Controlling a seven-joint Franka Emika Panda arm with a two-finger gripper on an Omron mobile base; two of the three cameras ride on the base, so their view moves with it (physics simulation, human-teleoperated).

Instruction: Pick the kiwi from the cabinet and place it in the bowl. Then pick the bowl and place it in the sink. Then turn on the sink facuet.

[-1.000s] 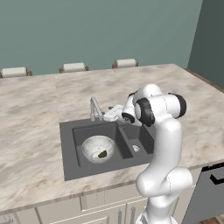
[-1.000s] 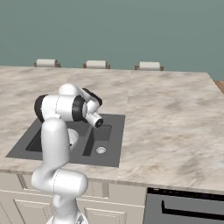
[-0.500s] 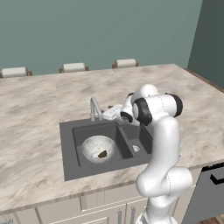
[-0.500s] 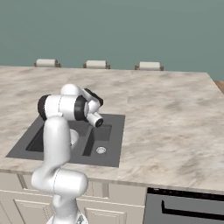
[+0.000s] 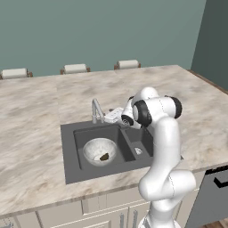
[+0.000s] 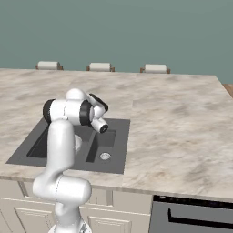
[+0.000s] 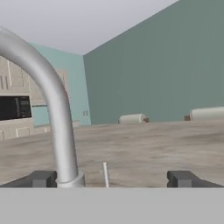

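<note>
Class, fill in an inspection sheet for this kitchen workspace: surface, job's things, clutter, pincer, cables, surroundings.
Surface: marbled beige counter with a dark sink set into it.
Job's things: bowl sits in the sink's left basin, kiwi inside it; sink facuet stands upright at the back rim; no water seen running.
Clutter: nothing seen.
Pincer: pincer open, level with the facuet's base, holding nothing; thin lever between its fingertips.
Cables: nothing seen.
Surroundings: teal wall; three chair backs beyond the counter.
</note>
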